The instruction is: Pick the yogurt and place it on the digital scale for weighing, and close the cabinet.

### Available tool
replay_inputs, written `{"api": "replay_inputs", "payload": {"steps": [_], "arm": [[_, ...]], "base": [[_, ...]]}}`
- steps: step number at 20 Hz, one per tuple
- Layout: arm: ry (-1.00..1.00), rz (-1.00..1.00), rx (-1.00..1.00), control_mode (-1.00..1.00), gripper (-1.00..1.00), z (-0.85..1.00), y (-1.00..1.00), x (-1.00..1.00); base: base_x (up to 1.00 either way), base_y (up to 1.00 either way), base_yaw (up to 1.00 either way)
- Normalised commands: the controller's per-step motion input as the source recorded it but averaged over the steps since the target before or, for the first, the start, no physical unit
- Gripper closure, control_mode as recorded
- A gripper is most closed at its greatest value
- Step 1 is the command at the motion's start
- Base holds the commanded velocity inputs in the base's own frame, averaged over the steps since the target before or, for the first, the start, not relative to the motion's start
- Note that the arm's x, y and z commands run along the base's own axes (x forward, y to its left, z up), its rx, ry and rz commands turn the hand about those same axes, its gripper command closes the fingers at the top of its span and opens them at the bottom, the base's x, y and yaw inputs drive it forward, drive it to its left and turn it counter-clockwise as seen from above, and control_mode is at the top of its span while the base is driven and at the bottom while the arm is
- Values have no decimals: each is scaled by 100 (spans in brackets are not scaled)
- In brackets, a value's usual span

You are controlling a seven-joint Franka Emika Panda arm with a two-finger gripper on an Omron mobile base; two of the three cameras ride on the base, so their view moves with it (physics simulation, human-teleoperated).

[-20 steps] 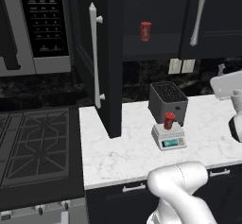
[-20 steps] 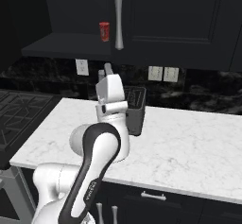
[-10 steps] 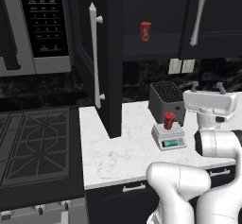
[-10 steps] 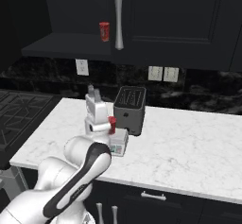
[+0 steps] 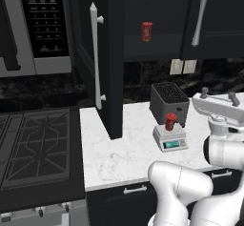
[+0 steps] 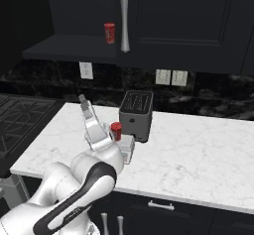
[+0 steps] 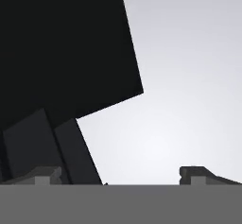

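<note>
Gripper [image 5: 218, 95] with jaws spread wide and nothing between them, raised at 3 o'clock of the digital scale [image 5: 170, 138] in the left base view, well apart from it. Yogurt [image 5: 170, 121] upright on the scale's platform, just in front of the black toaster [image 5: 168, 102] on the white marble counter [image 5: 119, 153]. Cabinet [image 5: 143, 20] with left door [image 5: 100, 53] swung open; slim red container [image 5: 147, 31] on its shelf at 12 o'clock of the toaster.
</note>
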Motion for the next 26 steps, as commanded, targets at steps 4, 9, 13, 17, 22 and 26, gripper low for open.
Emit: {"api": "replay_inputs", "payload": {"steps": [4,9,13,17,22,26], "arm": [[0,-7,-10,-100,-100,88,17,-80],[5,-10,-14,-100,-100,55,36,-99],[3,-12,-5,-100,-100,-4,100,-98],[5,-1,-6,-100,-100,-79,100,-19],[19,-19,-8,-100,-100,-85,100,82],[11,-28,-21,-100,-100,-29,100,98]], "base": [[0,0,0],[0,0,0],[0,0,0],[0,0,0],[0,0,0],[0,0,0]]}}
